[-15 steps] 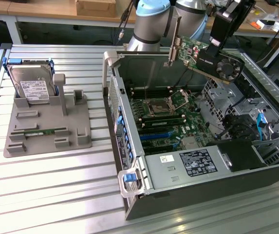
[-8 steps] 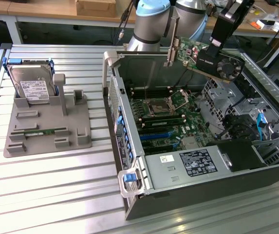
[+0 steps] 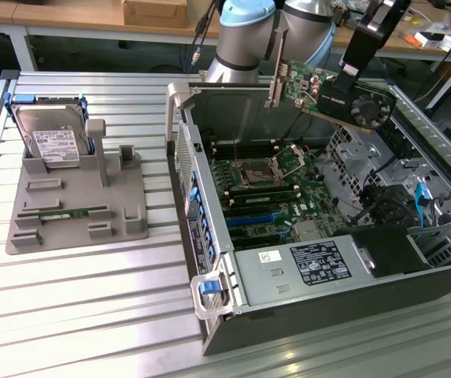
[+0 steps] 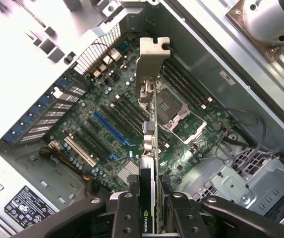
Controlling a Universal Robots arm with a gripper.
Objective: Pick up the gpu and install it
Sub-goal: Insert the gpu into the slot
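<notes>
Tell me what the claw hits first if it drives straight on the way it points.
Likely the motherboard beside the processor socket: the gpu held in the claw sticks out ahead and would touch down first. Depth is unclear.

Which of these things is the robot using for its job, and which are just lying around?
For the job: gpu, held in the gripper; open computer case; motherboard.
Just lying about: hard drive; memory stick; grey holder.
</notes>
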